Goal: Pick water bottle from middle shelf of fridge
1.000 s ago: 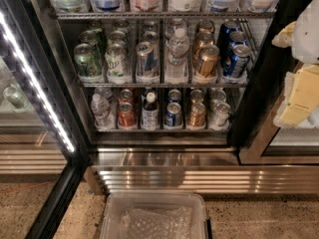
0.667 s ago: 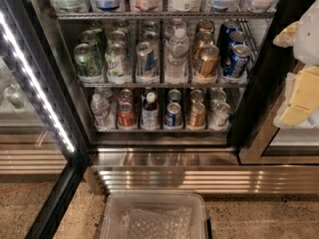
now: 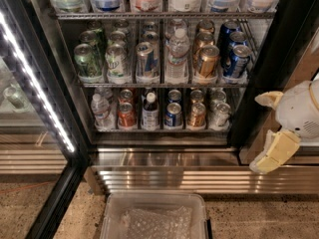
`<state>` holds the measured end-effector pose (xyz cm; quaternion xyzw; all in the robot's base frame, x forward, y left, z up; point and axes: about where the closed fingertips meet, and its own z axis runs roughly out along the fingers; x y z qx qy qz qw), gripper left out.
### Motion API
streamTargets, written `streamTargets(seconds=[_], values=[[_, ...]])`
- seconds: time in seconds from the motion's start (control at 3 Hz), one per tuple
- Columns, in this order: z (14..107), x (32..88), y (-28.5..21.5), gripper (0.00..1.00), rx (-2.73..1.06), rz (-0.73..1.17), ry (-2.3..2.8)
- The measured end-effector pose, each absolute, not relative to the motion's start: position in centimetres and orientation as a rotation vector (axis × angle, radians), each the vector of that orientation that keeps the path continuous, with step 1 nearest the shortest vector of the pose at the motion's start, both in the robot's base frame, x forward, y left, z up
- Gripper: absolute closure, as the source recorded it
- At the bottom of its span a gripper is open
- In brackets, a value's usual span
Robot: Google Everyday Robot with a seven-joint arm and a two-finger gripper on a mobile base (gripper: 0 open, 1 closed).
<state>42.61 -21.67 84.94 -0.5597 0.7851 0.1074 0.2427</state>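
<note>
The water bottle [image 3: 178, 54] stands upright in the fridge [image 3: 281, 59], long axis vertical and white cap pointing up. It is at the front of its lane on the middle shelf [image 3: 149, 85], between a silver can [image 3: 146, 59] and a gold can [image 3: 206, 59]. The gripper [image 3: 259, 133] hangs outside at the right, its pale fingers [image 3: 276, 151] spread apart and holding nothing. It is lower than a second ago and slightly further left; the bottle has not moved.
</note>
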Motion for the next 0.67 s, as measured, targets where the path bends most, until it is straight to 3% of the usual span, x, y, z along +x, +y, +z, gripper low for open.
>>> streamTargets(seconds=[0.67], values=[[81.3,49.4,-18.8,0.0,-1.196,0.533,1.933]])
